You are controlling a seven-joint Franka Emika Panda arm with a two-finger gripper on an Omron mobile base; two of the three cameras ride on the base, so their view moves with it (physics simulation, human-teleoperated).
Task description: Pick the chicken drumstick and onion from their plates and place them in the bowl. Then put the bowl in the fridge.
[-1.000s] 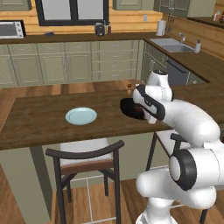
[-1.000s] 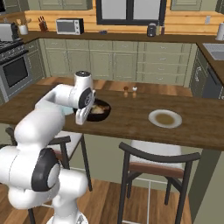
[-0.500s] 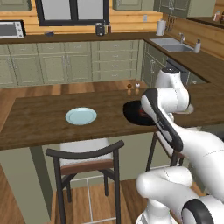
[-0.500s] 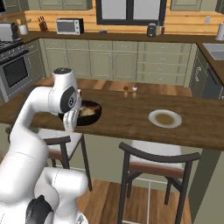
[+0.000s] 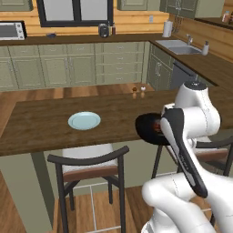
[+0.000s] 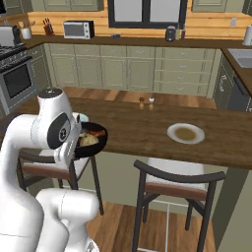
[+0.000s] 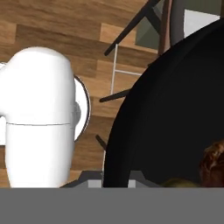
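Bowl (image 6: pixel 91 142) held off the counter (image 6: pixel 147 133) edge, drumstick (image 6: pixel 98 133) inside.

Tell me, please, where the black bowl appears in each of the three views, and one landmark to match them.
Left base view: the bowl is right of centre, beside the white arm.
Right base view: it is at left, off the counter edge, food inside.
Hand view: it covers the right half.
Shared landmark: the bar stool.
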